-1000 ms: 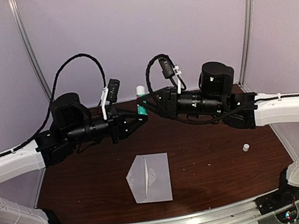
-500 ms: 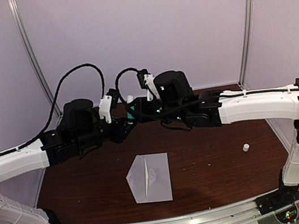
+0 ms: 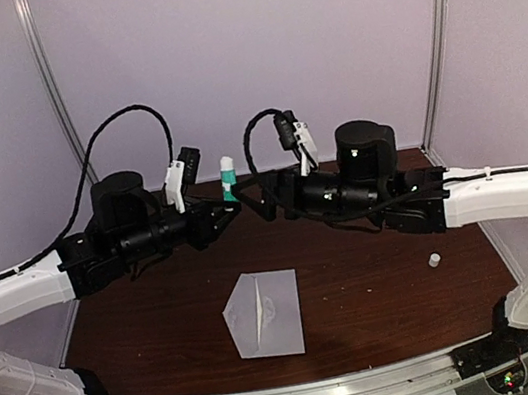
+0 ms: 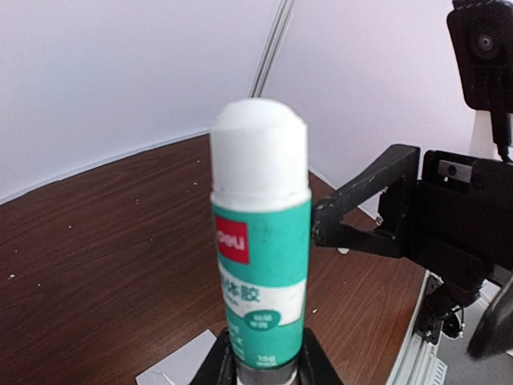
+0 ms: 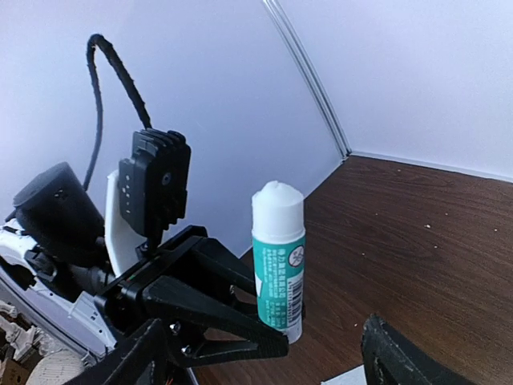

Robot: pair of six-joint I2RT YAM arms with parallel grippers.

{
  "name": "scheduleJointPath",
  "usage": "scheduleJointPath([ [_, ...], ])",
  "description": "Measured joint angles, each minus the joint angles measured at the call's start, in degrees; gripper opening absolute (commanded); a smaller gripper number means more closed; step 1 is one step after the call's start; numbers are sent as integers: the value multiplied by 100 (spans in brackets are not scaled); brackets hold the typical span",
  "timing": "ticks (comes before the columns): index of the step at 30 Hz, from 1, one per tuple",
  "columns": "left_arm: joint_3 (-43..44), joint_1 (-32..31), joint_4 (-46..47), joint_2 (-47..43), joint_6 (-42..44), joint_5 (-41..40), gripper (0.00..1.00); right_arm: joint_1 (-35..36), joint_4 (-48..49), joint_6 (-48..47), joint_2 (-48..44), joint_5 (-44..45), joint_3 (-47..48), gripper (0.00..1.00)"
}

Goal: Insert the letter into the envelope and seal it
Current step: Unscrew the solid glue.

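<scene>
Risks first. The glue stick (image 4: 260, 241) is pinched only at its very base, so it could tilt or slip out when pressed down on paper. The top looks bare: a small white cap (image 3: 434, 258) lies far off on the right of the table (image 3: 379, 280), so glue could smear wherever it touches. The right gripper (image 3: 256, 197) is just beside the stick and a careless move could knock it. The envelope (image 3: 269, 318) lies loose with nothing pinning it, so dragging glue over the flap (image 3: 235, 316) could push it along or crumple it.

Fingers: the left gripper (image 3: 225, 207) is clamped on the bottom of the glue stick and holds it upright, raised above the table. The right gripper's fingers (image 5: 136, 353) are spread wide and empty, touching nothing.

The envelope is flat on the table near the front middle, well apart from both grippers, with the flap pointing left and apparently open. No separate letter is visible; it is probably inside, but I can't confirm.
</scene>
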Motion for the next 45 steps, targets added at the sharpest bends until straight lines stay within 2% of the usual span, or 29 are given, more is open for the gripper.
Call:
scheduleJointPath([
  [5, -114, 39, 389, -205, -22, 817, 0, -289, 776, -72, -570, -881, -621, 89],
  [13, -164, 44, 970, -216, -44, 2413, 0, -448, 1578, -111, -682, -2297, -1119, 65],
  [18, -164, 44, 986, -201, -35, 2833, 0, -407, 1906, -96, -671, -2887, -1108, 56],
  [25, -153, 44, 988, -149, -37, 3158, 0, -396, 2122, -31, -402, -3185, -992, 41],
  [27, -153, 44, 986, -129, -37, 3213, 0, -396, 2146, -4, -321, -3230, -964, 35],
  [32, -133, 44, 992, -74, -46, 3322, 0, -393, 2168, -2, -240, -3294, -903, 11],
  [34, -122, 44, 990, -74, -48, 3305, 0, -396, 2166, 20, -238, -3289, -901, 6],
  [40, -120, 44, 901, -79, -17, 2918, 0, -363, 1812, -94, -229, -2911, -769, 0],
  [45, 7, 44, 450, -114, 57, 1696, 0, -195, 538, -363, 63, -1613, 37, 0],
])
